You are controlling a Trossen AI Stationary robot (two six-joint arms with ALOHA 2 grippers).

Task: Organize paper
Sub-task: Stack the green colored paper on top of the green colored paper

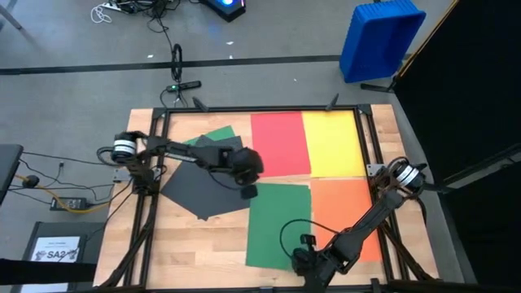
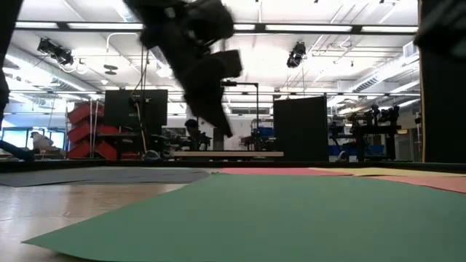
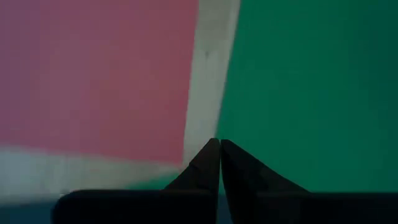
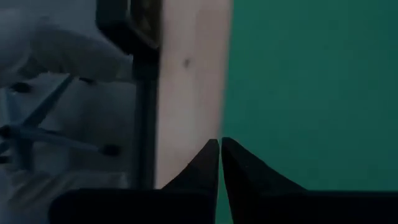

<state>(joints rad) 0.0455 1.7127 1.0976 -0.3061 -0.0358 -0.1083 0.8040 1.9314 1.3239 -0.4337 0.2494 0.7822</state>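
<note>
On the table (image 1: 195, 244), seen from above, the paper lies in seven sheets. The red sheet (image 1: 279, 144) and the yellow sheet (image 1: 333, 143) sit side by side at 12 o'clock, long edges touching, both close to the far frame rail (image 1: 260, 110). The orange sheet (image 1: 346, 216) lies at 4 o'clock, its far edge meeting the yellow one. The big green sheet (image 1: 278, 224) lies at 6 o'clock beside the orange, with a thin strip of bare wood between its far edge and the red sheet. Two overlapping dark grey sheets lie turned at an angle at 9 o'clock, one corner close to the green sheet's left edge. A smaller green sheet (image 1: 218, 134) shows at 11 o'clock, partly under the left arm.

The left gripper (image 1: 249, 192) hangs over the middle of the table, above the gap where the red and big green sheets near each other; its fingers (image 3: 208, 165) are pressed together with nothing between them. In the low view it hangs clear above the paper.

The right gripper (image 1: 302, 262) sits at 6 o'clock over the big green sheet's near right corner, at the table's front edge; its fingers (image 4: 208, 165) are likewise together and empty.

Bare wood lies open at 7 to 8 o'clock, between the grey sheets and the near edge.
</note>
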